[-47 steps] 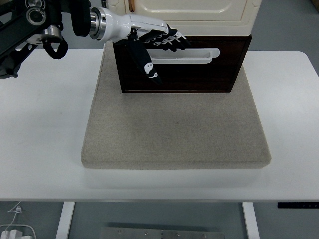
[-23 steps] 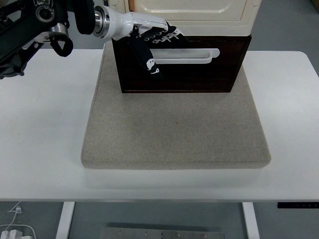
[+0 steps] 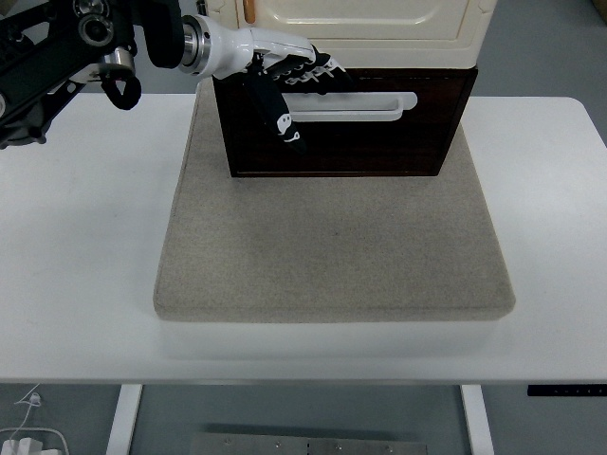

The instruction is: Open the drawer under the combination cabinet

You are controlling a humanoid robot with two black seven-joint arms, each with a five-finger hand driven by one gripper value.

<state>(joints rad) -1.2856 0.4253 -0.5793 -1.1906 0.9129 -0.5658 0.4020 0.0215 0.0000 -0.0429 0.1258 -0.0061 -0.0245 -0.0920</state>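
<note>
From the left edge the left hand (image 3: pixel 285 81) reaches in over the grey mat (image 3: pixel 332 246) to the dark drawer (image 3: pixel 346 123) under the cream cabinet (image 3: pixel 365 24). The drawer front faces the table's near edge, and its white handle (image 3: pixel 365 104) runs left to right across it. The fingers (image 3: pixel 318 71) are held open at the handle's left end, thumb hanging down in front; they are not gripping it.
</note>
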